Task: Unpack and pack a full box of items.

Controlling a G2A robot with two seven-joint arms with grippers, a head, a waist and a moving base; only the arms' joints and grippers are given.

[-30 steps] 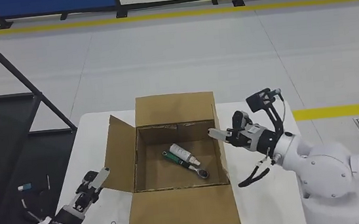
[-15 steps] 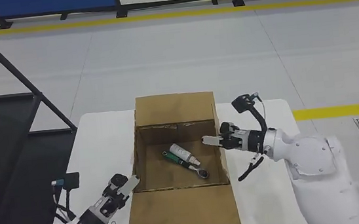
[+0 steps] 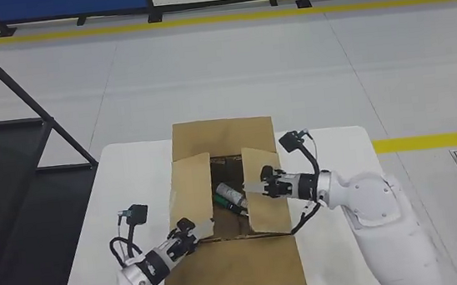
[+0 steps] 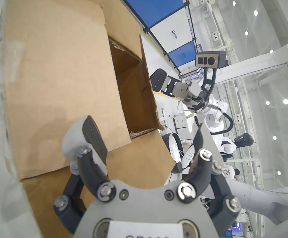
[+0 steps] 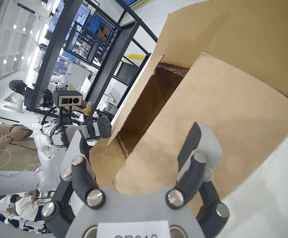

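The cardboard box stands on the white table, its back and front flaps lying outward. Both side flaps lean inward over the opening. Through the gap between them I see a white bottle and part of a ratchet tool on the box floor. My left gripper is open, one finger pad against the left flap. My right gripper is open too, against the right flap. Each wrist view shows the other arm's gripper beyond the box: the right one and the left one.
The white table has bare surface left and right of the box. A black metal frame stands off the table's left side. Grey floor with a yellow line lies beyond the table.
Both side flaps have swung from open or upright to leaning inward over the box. My left gripper moved right to the left flap; my right gripper moved left over the box edge.
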